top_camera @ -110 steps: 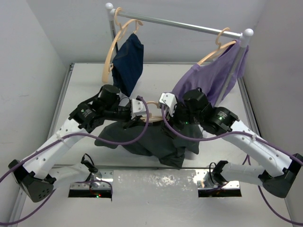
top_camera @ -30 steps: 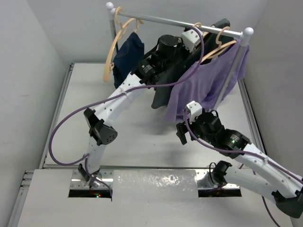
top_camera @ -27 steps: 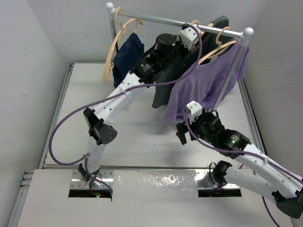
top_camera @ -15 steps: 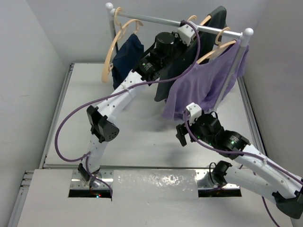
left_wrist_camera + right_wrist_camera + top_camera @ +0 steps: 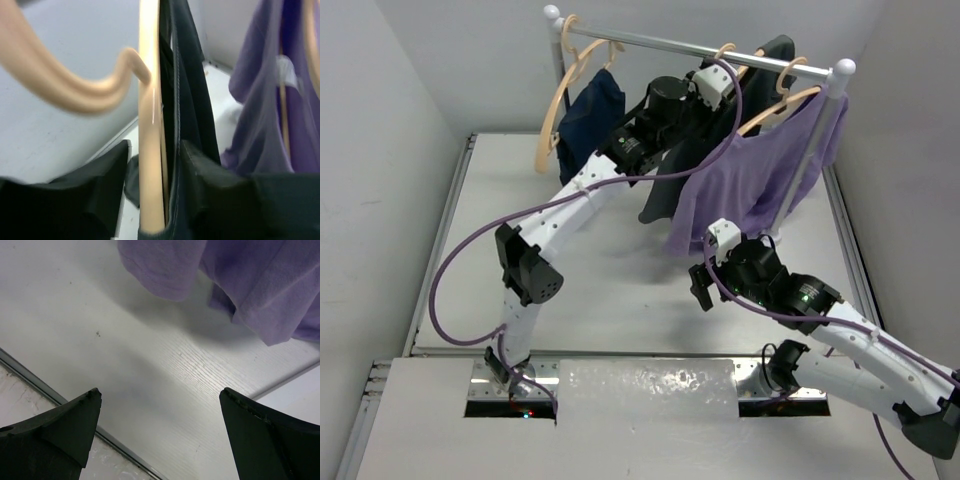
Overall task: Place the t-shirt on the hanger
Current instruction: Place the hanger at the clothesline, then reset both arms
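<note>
T-shirt (image 5: 665,195) on hanger (image 5: 150,125) at the far rail (image 5: 650,40).
Left claw (image 5: 155,147) stands part-open around the hanger; right claw (image 5: 160,400) is wide and empty.

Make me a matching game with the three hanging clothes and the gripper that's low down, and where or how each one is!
Things:
1. t-shirt
2. navy garment
3. lilac shirt
4. right gripper

Clues:
A. left end of the rail
B. open, above the table
C. right end of the rail
D. dark grey, middle of the rail

Pairs: 1-D, 2-A, 3-C, 4-B
</note>
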